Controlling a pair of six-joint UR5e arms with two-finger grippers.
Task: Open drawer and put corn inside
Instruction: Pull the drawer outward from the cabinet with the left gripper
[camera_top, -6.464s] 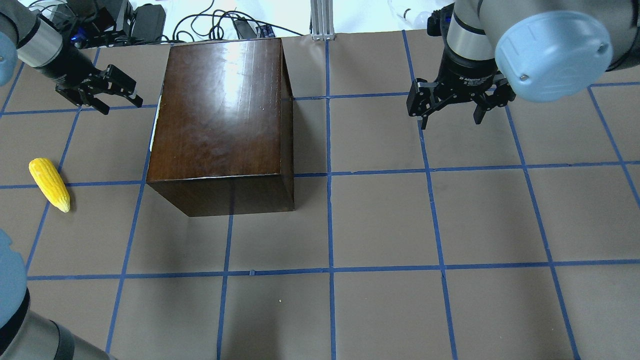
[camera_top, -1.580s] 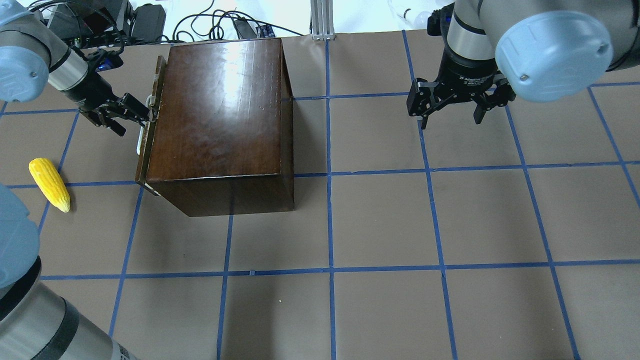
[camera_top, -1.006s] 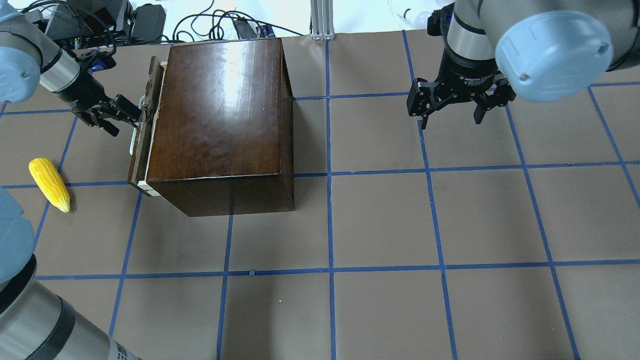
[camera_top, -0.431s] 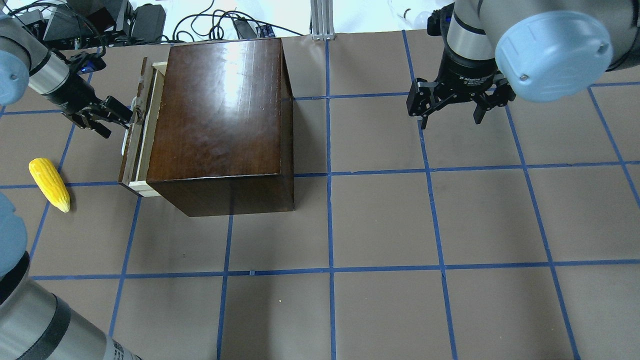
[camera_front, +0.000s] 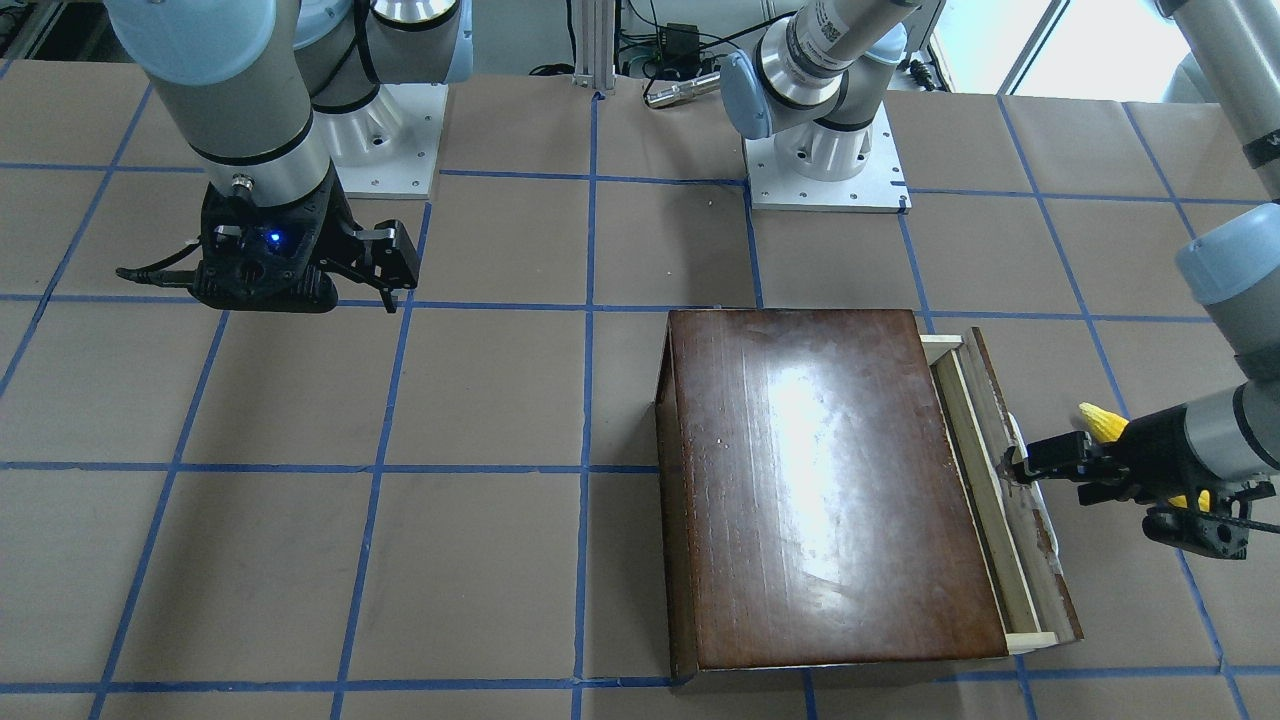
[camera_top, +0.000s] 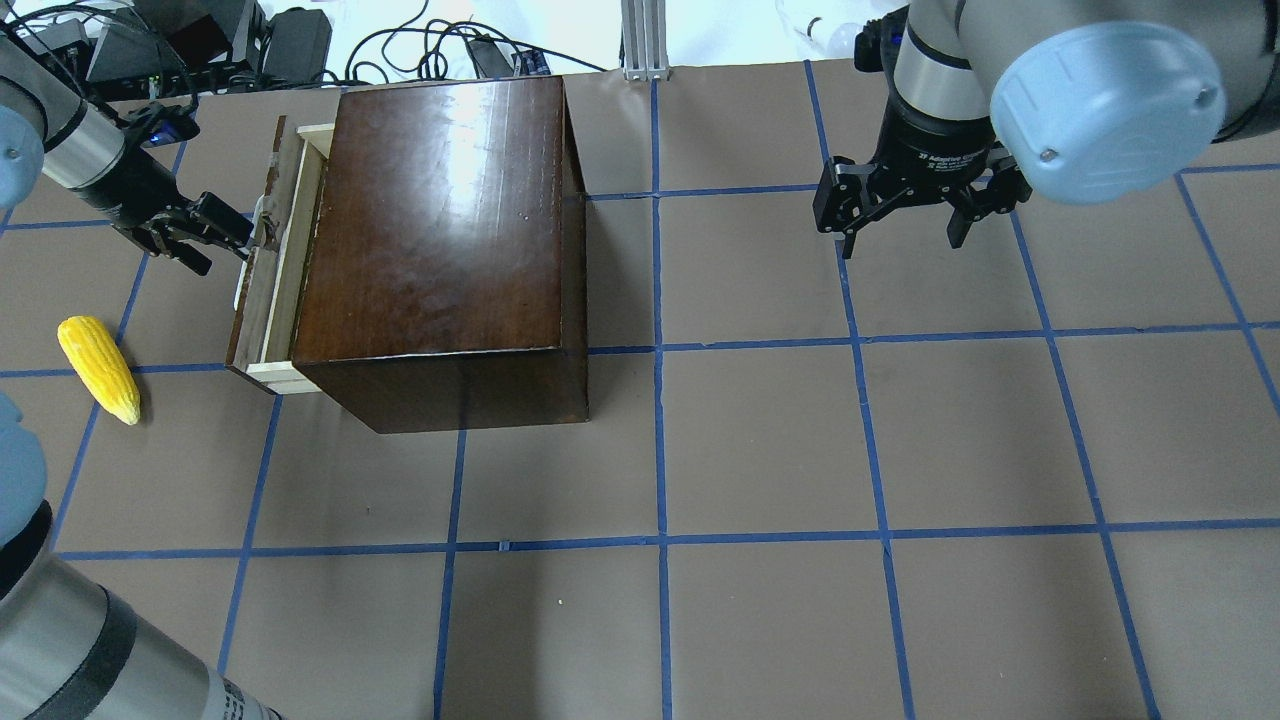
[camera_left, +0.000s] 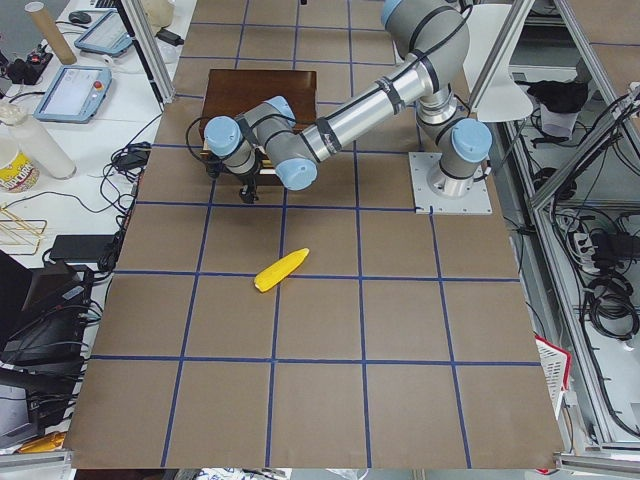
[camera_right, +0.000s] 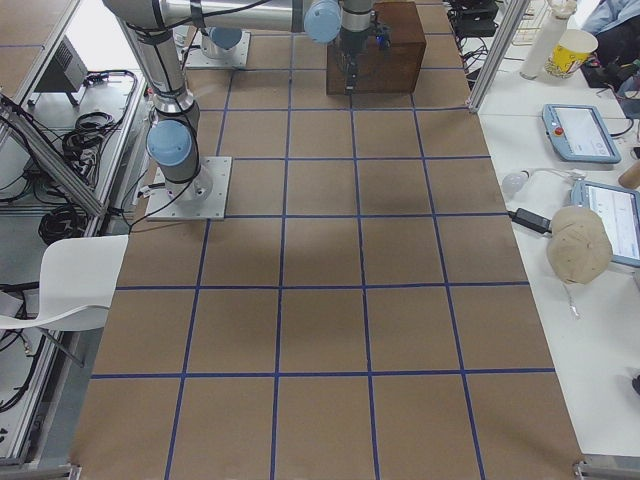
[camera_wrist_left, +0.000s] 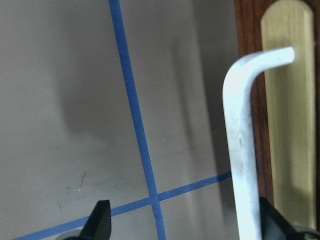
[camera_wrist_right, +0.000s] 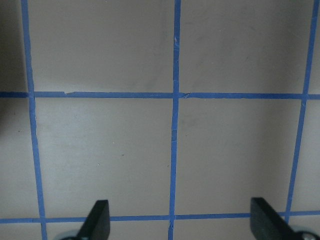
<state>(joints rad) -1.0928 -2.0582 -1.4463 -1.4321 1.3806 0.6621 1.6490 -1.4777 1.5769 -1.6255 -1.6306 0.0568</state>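
On the robot's left part of the desk (camera_top: 760, 440), the corn (camera_top: 98, 368) lies flat on the brown paper, well apart from the box (camera_top: 440, 220) and clear of both arms. Its long axis runs slantwise across the blue tape grid. The pointed tip faces the robot's side of the desk and leans a little toward the box, while the blunt end faces away. In the front-facing view most of the cob is hidden behind the left arm and one end shows, with bits of the other end visible through the gripper.

The drawer (camera_top: 262, 290) stands partly out of the box's left face. Its long side runs parallel to that face, and the dark front panel is outermost. Behind the panel only a narrow strip of pale wood shows, and what lies inside that slot cannot be made out.

The left tool (camera_top: 228, 246) is at the white handle (camera_wrist_left: 240, 150) on the drawer front. Its jaws are spread wide with the handle bar between them, close against one finger, not pinched.

The right tool (camera_top: 902, 240) hangs above bare desk, well to the right of the box, with its jaws spread wide and gripping nothing.
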